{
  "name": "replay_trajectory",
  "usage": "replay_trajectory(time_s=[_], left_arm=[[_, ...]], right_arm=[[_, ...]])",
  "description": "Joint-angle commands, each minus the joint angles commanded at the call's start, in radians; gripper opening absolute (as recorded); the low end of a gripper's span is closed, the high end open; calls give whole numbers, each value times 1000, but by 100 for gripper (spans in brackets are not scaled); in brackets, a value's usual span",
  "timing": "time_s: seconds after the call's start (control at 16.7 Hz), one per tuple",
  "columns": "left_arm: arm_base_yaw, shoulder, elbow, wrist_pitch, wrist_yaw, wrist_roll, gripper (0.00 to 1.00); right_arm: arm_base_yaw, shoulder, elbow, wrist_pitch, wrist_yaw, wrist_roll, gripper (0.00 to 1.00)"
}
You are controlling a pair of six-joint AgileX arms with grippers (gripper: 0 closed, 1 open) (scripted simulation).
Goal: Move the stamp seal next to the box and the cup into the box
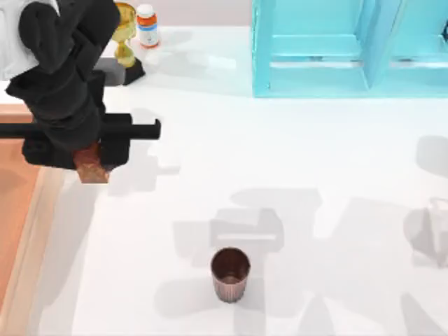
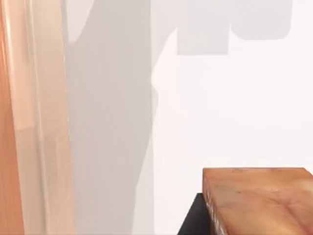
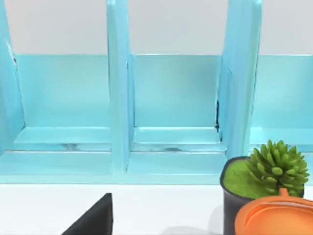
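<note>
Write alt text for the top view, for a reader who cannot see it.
The left claw holds the seal above the white table, just right of the box rim. The cup stands upright near the front, a turquoise shelf at the back.

On the white table (image 1: 294,161): one stamp seal (image 1: 92,168), one cup (image 1: 230,273), one box (image 1: 17,210), one gold trophy (image 1: 126,35), one pill bottle (image 1: 147,26), one turquoise shelf unit (image 1: 350,49), one potted plant (image 3: 266,178).

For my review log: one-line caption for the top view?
Left gripper carries the stamp seal beside the box; cup waits.
</note>
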Motion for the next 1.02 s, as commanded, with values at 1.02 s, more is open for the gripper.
replay_trajectory(time_s=[1.02], left_arm=[[14,81,-146,236,6,12,23]], right_arm=[[0,0,0,0,0,0,100]])
